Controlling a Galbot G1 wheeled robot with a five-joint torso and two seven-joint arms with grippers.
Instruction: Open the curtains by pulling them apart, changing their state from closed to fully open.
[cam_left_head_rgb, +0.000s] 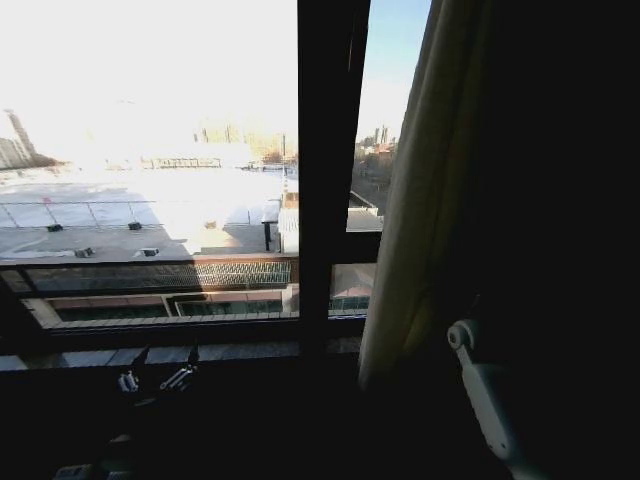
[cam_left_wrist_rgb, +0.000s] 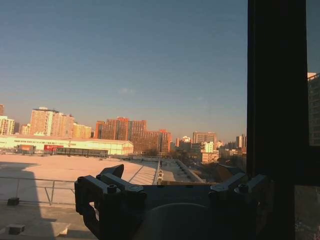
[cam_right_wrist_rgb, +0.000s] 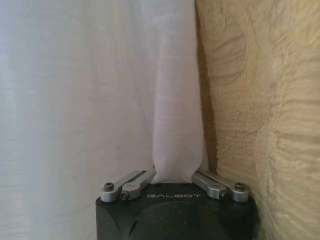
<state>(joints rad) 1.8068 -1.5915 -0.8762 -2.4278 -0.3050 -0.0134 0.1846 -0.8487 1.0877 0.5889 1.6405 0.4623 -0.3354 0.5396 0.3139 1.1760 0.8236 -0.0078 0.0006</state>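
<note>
- Your right gripper (cam_right_wrist_rgb: 174, 172) carries the name "GALBOT" on its body, and it is clenched on a fold of the curtains (cam_right_wrist_rgb: 100, 90), with the weave bunched just beside it.
- Your left gripper (cam_left_wrist_rgb: 172, 192) hangs released before the glass, fingers spread.
- From the head, you see the curtain (cam_left_head_rgb: 420, 190) gathered at the right, past the dark window frame (cam_left_head_rgb: 325, 160).
- Beyond lie rooftops (cam_left_head_rgb: 140, 215) and orange towers (cam_left_wrist_rgb: 127, 132).
</note>
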